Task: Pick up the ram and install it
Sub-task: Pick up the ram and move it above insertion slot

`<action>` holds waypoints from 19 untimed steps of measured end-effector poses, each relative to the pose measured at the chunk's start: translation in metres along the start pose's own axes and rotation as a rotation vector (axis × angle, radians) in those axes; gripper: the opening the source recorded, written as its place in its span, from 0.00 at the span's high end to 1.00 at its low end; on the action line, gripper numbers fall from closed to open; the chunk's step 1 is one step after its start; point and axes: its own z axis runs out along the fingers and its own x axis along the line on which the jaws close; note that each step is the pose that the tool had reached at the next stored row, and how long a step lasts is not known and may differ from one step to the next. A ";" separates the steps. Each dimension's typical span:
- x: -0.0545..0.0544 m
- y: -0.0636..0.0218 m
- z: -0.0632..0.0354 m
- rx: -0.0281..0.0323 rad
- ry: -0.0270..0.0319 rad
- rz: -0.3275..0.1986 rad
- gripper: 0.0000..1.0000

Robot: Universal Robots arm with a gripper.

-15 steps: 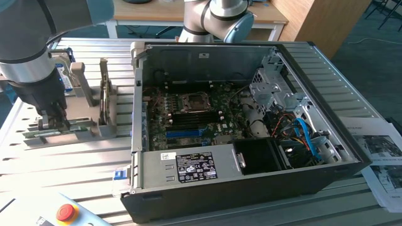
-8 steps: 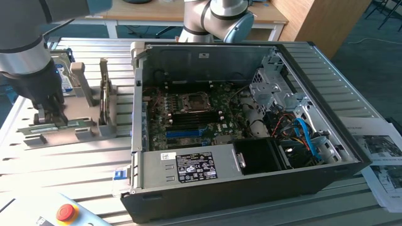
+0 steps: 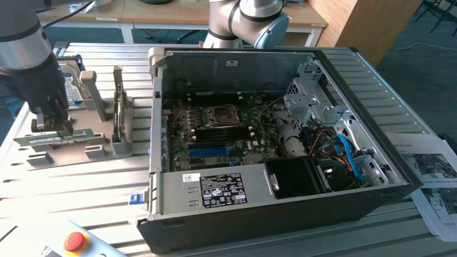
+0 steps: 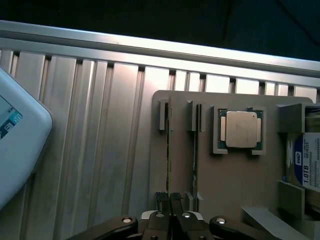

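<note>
The ram [image 3: 61, 138] is a thin green stick held on edge above its slot in the grey holder [image 3: 85, 150] at the exterior view's left. My gripper [image 3: 51, 127] has come down on it from above, fingers pressed to both faces, shut on it. In the wrist view the ram [image 4: 169, 150] shows edge-on as a dark line running between my gripper [image 4: 169, 200] fingertips. The open computer case [image 3: 286, 203] lies beside the holder, its motherboard [image 3: 214, 134] exposed with black memory slots [image 3: 214, 151].
A second stick [image 4: 196, 145] stands in the neighbouring slot. A silver processor [image 4: 241, 129] and a blue-labelled hard drive [image 4: 305, 165] sit in the same holder. A red stop button [image 3: 75, 241] is at the front, papers [image 3: 428, 171] at the exterior view's right.
</note>
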 end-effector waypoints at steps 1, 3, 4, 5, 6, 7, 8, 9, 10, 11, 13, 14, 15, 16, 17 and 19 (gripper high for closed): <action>0.000 0.0001 -0.0035 -0.0001 0.0003 0.000 0.88; 0.000 0.0002 -0.0106 -0.0003 0.0011 0.000 0.88; 0.000 0.0003 -0.0142 -0.0003 0.0016 0.000 0.88; -0.001 0.0004 -0.0182 -0.0005 0.0022 0.000 0.88; -0.001 0.0004 -0.0214 -0.0005 0.0027 0.000 0.88; -0.001 0.0005 -0.0246 -0.0006 0.0033 0.000 0.88; -0.001 0.0005 -0.0277 -0.0006 0.0039 0.000 0.88; -0.001 0.0006 -0.0309 -0.0007 0.0044 0.000 0.88; -0.001 0.0007 -0.0342 -0.0007 0.0051 0.000 0.88; -0.001 0.0008 -0.0378 -0.0008 0.0059 0.000 0.88; -0.001 0.0009 -0.0447 -0.0010 0.0076 0.000 0.88; -0.001 0.0010 -0.0482 -0.0011 0.0087 0.000 0.88; -0.001 0.0011 -0.0517 -0.0013 0.0097 0.000 0.88; -0.002 0.0012 -0.0551 -0.0013 0.0108 0.000 0.88; -0.002 0.0014 -0.0589 -0.0016 0.0120 0.001 0.88; -0.002 0.0016 -0.0656 -0.0020 0.0144 0.001 0.88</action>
